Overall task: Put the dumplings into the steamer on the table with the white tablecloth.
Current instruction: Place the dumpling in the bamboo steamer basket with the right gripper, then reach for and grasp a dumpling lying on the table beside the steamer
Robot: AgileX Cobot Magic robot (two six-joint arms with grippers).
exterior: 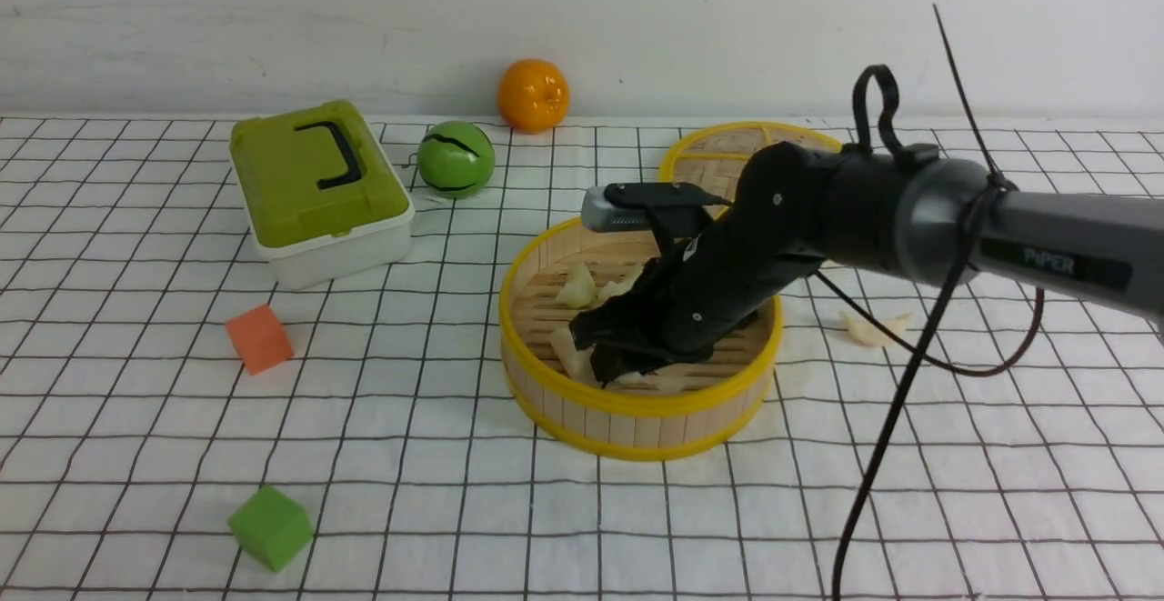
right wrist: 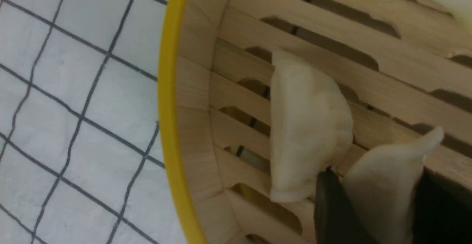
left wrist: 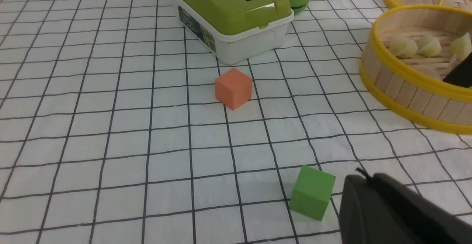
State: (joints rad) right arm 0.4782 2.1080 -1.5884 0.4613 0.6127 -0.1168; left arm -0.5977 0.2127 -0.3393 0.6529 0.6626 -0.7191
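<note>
- Front view, far left: a green cube (exterior: pixel 270 526) and an orange cube (exterior: pixel 259 337) sit on the white tablecloth (exterior: pixel 455 510), well apart from the steamer (exterior: pixel 637 404). They're bystanders and have no part in this job.
- Over in the left wrist view, the left gripper (left wrist: pixel 372 196) is only a dark bulk just beside the green cube. It's clenched, with no dumpling anywhere near it.
- Along the back there's a green-lidded box (exterior: pixel 314 187), a green ball (exterior: pixel 456 159) and an orange fruit (exterior: pixel 533 95), all clear of the action.
- Centre stage, the steamer stands on the cloth with its flat lid (exterior: pixel 718 142) lying just behind it.
- Inside, three pale dumplings (left wrist: pixel 429 45) line the far side, and a white dumpling (right wrist: pixel 309 126) lies flat on the slats near the wall.
- Now the right gripper (exterior: pixel 605 355) is dipped below the yellow rim, its dark fingers clamped on the held dumpling (right wrist: pixel 383 185), which hangs just beside the lying one.
- That held dumpling is a plump cream-white crescent with a pinched point at one end. It's matte and looks soft, so I'd guess it gives a little under the grip.
- To finish the drop cleanly, I'd go low over bare slats beside the neighbour rather than on top of it. Spread the jaws fully, then lift straight up so no finger drags a dumpling or clips the rim.
- Far right, one loose dumpling (exterior: pixel 873 328), also cream-white, lies on the cloth near the steamer under the arm. By my reckoning it's the last one left to fetch.
</note>
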